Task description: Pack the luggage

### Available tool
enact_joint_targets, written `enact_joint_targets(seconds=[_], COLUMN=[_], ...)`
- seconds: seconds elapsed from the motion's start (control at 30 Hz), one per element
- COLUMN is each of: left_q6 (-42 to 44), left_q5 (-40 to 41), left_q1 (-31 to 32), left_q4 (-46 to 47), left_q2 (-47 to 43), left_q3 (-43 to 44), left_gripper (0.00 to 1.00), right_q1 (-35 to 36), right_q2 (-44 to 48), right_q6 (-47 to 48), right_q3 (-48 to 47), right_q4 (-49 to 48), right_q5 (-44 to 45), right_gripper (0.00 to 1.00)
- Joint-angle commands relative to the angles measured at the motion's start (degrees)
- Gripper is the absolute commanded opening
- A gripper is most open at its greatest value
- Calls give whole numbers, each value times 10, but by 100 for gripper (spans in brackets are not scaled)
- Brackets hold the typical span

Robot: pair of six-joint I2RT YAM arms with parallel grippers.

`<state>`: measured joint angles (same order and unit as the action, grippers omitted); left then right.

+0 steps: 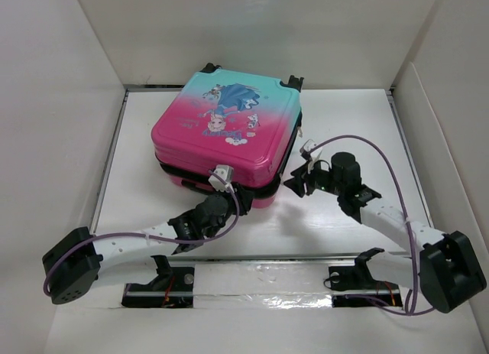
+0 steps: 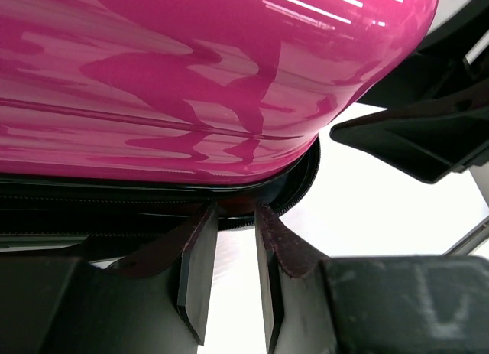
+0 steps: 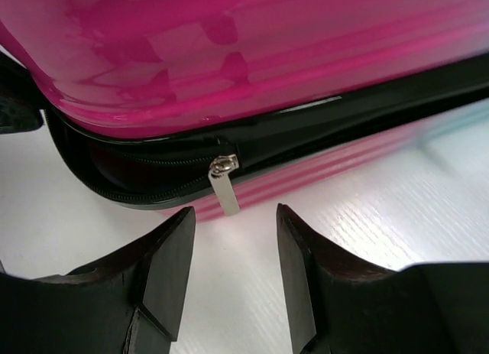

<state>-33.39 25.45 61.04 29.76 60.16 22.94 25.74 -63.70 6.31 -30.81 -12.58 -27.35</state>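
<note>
The luggage (image 1: 225,132), a pink-to-teal hard-shell suitcase with a cartoon print, lies flat on the white table with its printed side up. My left gripper (image 1: 231,190) is at its near edge; in the left wrist view its jaws (image 2: 233,216) stand narrowly open, tips against the black zipper trim (image 2: 114,197), with nothing between them. My right gripper (image 1: 298,178) is at the near right corner. In the right wrist view it (image 3: 233,216) is open, with the silver zipper pull (image 3: 224,184) hanging just beyond the fingertips. The zipper looks unzipped to the left of the pull.
White walls (image 1: 61,102) enclose the table on the left, back and right. The suitcase's black wheels (image 1: 293,82) point to the back wall. The right gripper's fingers (image 2: 428,132) show at the right of the left wrist view. A metal strip (image 1: 260,281) runs along the near edge.
</note>
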Motion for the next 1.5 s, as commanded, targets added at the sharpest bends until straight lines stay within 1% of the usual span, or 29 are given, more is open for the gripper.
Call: enact_joint_targets(seconds=[0.0,0.1,0.23,0.37,0.43,0.47,0.5,0.57,0.6,0.67,0.7,0.77,0.8,0.87,0.9,0.93,0.97,1.07,1.1,1.27,1.3,1.37,1.4,1.43,1.47], left_q6=[13,15,15,12,12,10,8,-1,-4,-15,-18,-25,-28,-33,-34,-34,-34,-19,-14,5,5,-3,-6,-10,-20], left_q5=[-12,-21,-26,-43,-63,-68,-77,-80,-74,-68,-62,-59,-62,-68,-70,-71,-72,-65,-63,-72,-80,-80,-68,-55,-41], left_q1=[-1,-1,-1,-1,-1,-1,-1,-1,-1,10,10,23,23,23,23,23,23,23,23,-4,-10,-10,-4,-4,-4], left_q4=[27,21,16,-12,-28,-47,-55,-82,-91,-111,-116,-121,-121,-110,-102,-93,-72,-29,-23,32,35,32,30,22,-6], left_q2=[3,0,-9,-35,-56,-62,-72,-79,-87,-97,-108,-116,-114,-105,-92,-86,-79,-45,-19,53,64,61,43,29,9], left_q3=[4,4,-3,-1,5,7,10,8,4,-2,-11,-21,-29,-32,-33,-33,-32,-19,-4,29,37,39,30,25,19], left_gripper=[23,23,23,23,23,23,23,23,23,22,23,23,23,23,23,23,23,24,24,24,24,24,24,24,24], right_q1=[-7,-13,-13,-13,-18,-18,-24,-30,-30,-30,-30,-25,-24,-24,-24,-19,-19,-6,8,38,44,63,68,68,73], right_q2=[-27,-52,-73,-91,-96,-98,-100,-110,-114,-121,-119,-115,-109,-101,-93,-90,-85,-74,-71,-28,-20,1,21,30,38], right_q6=[37,39,40,40,36,32,24,18,13,11,4,-6,-20,-32,-42,-47,-52,-62,-62,-90,-91,-96,-108,-112,-119], right_q3=[-34,-43,-51,-55,-50,-41,-37,-31,-32,-32,-28,-17,-3,10,16,27,31,45,49,72,73,75,73,72,69], right_q4=[-47,-48,-48,-57,-81,-94,-104,-126,-130,-135,-140,-162,-172,-195,-198,-203,-204,-195,-193,-166,-156,-131,-123,-102,-92], right_q5=[-96,-126,-124,-127,-130,-139,-144,-148,-150,-153,-148,-141,-136,-124,-109,-100,-83,-66,-54,-14,7,35,64,77,90], right_gripper=[53,53,55,55,53,50,43,37,30,24,20,15,10,6,1,0,0,0,0,0,0,0,1,3,5])
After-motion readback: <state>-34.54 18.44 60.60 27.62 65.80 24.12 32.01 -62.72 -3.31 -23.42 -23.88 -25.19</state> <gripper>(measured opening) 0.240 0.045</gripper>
